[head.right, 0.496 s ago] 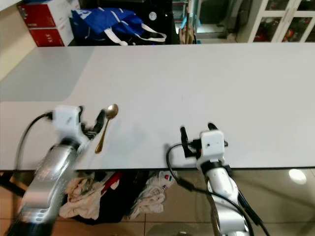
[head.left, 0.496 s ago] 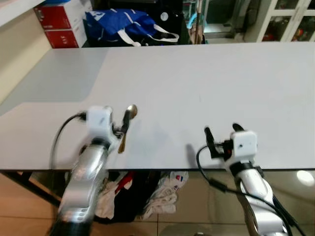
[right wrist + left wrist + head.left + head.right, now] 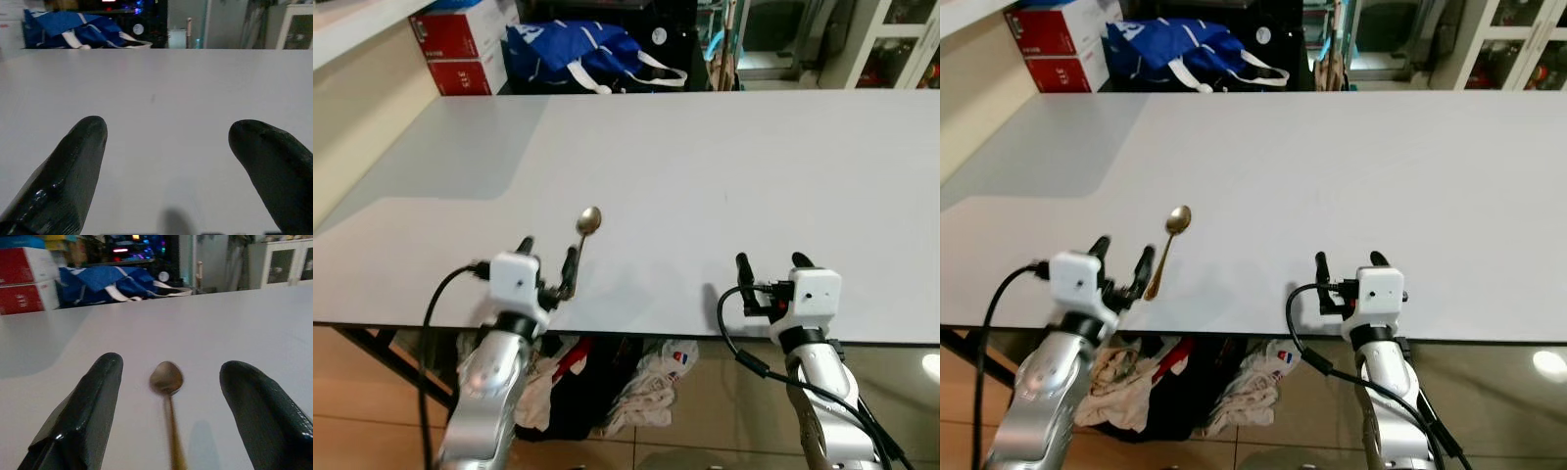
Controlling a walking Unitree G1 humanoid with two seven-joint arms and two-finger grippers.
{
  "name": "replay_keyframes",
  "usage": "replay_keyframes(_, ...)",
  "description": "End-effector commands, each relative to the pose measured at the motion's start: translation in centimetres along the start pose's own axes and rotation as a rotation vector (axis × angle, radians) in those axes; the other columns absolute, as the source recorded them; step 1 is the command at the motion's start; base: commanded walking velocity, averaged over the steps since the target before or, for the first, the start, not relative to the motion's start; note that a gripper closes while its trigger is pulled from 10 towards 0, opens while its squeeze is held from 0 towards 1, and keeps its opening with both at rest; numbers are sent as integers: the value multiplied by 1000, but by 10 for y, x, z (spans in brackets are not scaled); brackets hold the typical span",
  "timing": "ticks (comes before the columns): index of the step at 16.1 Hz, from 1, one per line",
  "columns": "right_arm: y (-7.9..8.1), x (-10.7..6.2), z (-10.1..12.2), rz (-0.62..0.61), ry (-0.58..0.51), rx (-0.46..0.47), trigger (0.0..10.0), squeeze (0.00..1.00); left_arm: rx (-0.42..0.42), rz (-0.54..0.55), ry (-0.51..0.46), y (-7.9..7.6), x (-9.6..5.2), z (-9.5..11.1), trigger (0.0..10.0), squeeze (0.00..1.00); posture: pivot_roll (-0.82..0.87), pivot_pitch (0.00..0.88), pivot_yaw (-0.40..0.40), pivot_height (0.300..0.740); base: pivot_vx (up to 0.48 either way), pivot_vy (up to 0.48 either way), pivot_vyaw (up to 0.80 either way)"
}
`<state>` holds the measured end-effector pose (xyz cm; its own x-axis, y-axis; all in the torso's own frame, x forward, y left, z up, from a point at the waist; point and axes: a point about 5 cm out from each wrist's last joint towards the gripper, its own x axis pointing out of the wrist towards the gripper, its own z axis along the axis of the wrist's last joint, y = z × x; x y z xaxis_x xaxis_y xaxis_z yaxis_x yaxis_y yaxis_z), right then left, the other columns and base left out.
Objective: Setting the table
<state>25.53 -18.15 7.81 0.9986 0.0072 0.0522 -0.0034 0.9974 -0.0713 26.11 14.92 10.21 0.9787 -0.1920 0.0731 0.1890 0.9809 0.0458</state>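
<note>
Spoon (image 3: 167, 382) between left hand's (image 3: 168, 423) parted fingers

No legible text or labels on the tabletop.

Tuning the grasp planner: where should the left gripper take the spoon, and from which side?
Probably mid-handle, from the near table edge. The spoon lies flat, bowl away from the robot, handle running back between the open fingers of the left gripper. The handle is thin and low, so the fingers should drop to the surface before closing across it.
</note>
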Motion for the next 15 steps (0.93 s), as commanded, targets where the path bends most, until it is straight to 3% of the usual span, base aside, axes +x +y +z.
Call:
replay_keyframes(1, -4, 1, 4, -15, -23, -16, 10000, 0, -16, -13, 19, -1, 3, -3, 10000, 0, -186, 0, 101, 735, 0, 0, 0)
replay_keyframes(6, -16, -5, 11, -45, -50, -77, 10000, 0, -85, -83, 9, -20, 35, 1, 10000, 0, -279, 0, 133, 735, 0, 0, 0)
replay_keyframes(9, -18, -13, 13, -57, -55, -87, 10000, 0, -106, -119, 18, -30, 39, -1, 10000, 0, -309, 0, 157, 735, 0, 0, 0)
replay_keyframes(11, -18, -18, 12, -73, -51, -86, 10000, 0, -101, -136, 18, -33, 40, 1, 10000, 0, -313, 0, 174, 735, 0, 0, 0)
replay_keyframes(13, -14, -20, 10, -77, -44, -79, 10000, 0, -57, -122, 28, -26, 38, 6, 10000, 0, -299, 0, 171, 735, 0, 0, 0)
replay_keyframes(15, -10, -19, 11, -63, -47, -67, 10000, 0, -46, -47, 64, -10, 18, 8, 10000, 0, -266, 0, 156, 735, 0, 0, 0)
